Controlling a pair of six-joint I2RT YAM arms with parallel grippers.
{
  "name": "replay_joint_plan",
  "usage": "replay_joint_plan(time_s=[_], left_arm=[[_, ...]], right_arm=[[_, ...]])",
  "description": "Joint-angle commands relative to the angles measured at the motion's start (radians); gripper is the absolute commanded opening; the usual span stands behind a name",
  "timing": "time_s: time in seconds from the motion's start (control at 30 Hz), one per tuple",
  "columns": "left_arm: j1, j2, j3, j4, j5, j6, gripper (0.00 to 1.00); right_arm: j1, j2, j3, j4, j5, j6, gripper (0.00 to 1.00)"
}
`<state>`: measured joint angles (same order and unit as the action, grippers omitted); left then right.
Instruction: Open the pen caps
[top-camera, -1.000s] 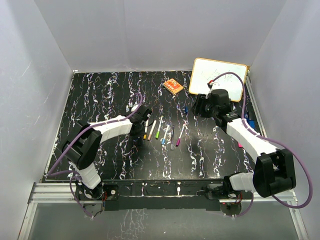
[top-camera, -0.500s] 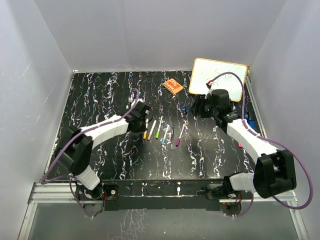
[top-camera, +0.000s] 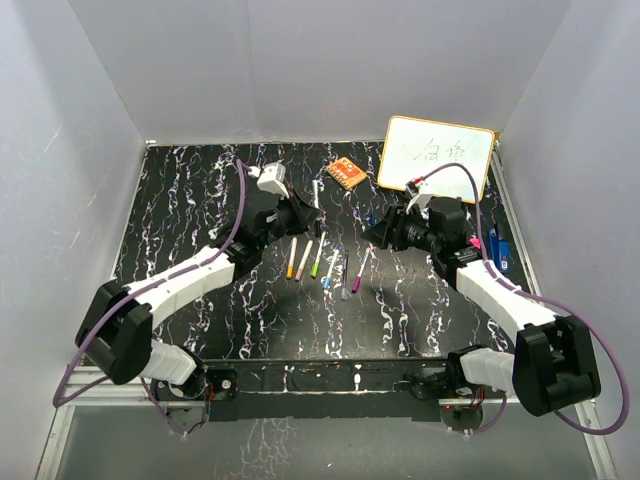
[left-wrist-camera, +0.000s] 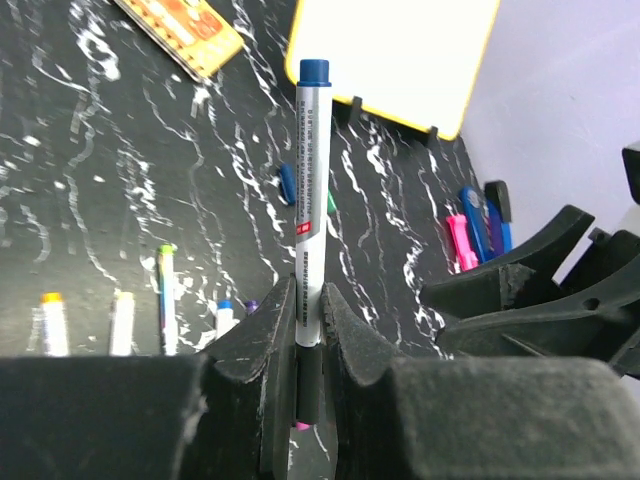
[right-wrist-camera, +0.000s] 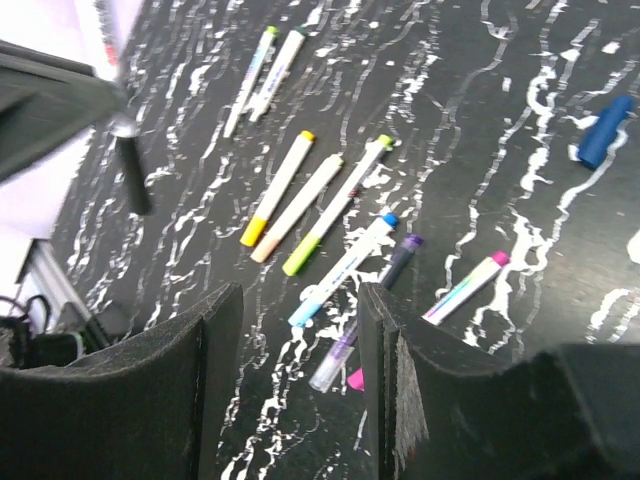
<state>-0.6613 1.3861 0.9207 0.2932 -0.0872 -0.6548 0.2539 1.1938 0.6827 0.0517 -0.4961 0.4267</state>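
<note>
My left gripper (top-camera: 303, 215) (left-wrist-camera: 310, 300) is shut on a white marker (left-wrist-camera: 312, 200) and holds it above the table. The marker's dark blue cap (left-wrist-camera: 315, 70) is on its far end, pointing towards the back of the table. The marker shows in the top view (top-camera: 318, 192). My right gripper (top-camera: 385, 232) (right-wrist-camera: 300, 380) is open and empty, a short way right of the marker. Below lie several capped markers (top-camera: 318, 258) in a row, with yellow (right-wrist-camera: 255, 232), green (right-wrist-camera: 300, 262), light blue (right-wrist-camera: 310, 310) and purple (right-wrist-camera: 405, 250) ends. A loose blue cap (top-camera: 372, 218) (right-wrist-camera: 605, 130) lies near them.
A white board (top-camera: 437, 155) with a yellow rim leans at the back right. An orange notebook lies left of it. Pink and blue markers (top-camera: 497, 248) (left-wrist-camera: 470, 230) lie by the right edge. Two more markers (right-wrist-camera: 265, 65) lie apart at the left.
My left gripper has risen from the marker row and swung back and right, with the blue-capped marker in it. My right gripper has turned and moved left towards it.
</note>
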Motion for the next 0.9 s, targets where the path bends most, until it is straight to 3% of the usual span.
replay_joint_plan(time_s=[0.0,0.4,0.87], left_arm=[[-0.004,0.042,-0.046,0.256,0.132,-0.099,0.00],[-0.015,0.107,-0.085,0.459,0.219,-0.267,0.00],[-0.038,0.104,-0.114,0.503,0.254,-0.331,0.00]], right_arm=[[0.014,-0.025,-0.022,0.224,-0.143,0.086,0.48],[0.104,0.032,-0.010,0.302,-0.144,0.125,0.47],[0.143,0.037,0.006,0.324,-0.099,0.135,0.47]])
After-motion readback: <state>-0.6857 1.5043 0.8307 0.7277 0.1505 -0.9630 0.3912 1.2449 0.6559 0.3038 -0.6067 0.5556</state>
